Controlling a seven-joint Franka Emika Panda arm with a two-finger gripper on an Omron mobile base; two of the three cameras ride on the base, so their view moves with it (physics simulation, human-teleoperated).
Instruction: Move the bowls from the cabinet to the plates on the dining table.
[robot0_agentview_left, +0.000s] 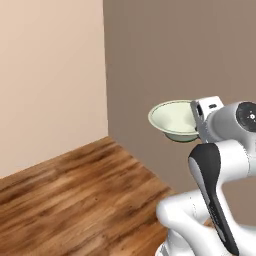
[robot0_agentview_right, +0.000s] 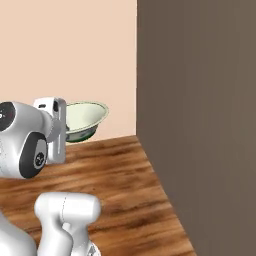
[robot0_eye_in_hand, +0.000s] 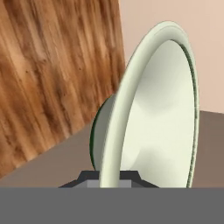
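One of the bowls (robot0_agentview_left: 172, 119) hangs in the air, cream inside and dark green below, roughly level in both base views. My gripper (robot0_agentview_left: 195, 121) is shut on its rim at the side nearest the arm. In the right base view the bowl (robot0_agentview_right: 86, 117) juts out past the white hand, where the gripper (robot0_agentview_right: 65, 126) pinches it. In the hand view the bowl (robot0_eye_in_hand: 162, 109) stands edge-on and the gripper (robot0_eye_in_hand: 109, 178) clamps its rim between the two dark tips. The cabinet, the plates and the dining table are out of view.
A wood-plank floor (robot0_agentview_left: 75, 195) stretches below the bowl. A beige wall (robot0_agentview_left: 50, 75) meets a tall grey-brown flat surface (robot0_agentview_left: 165, 50) in a corner ahead. That grey-brown surface (robot0_agentview_right: 200, 125) rises close on the right of the right base view.
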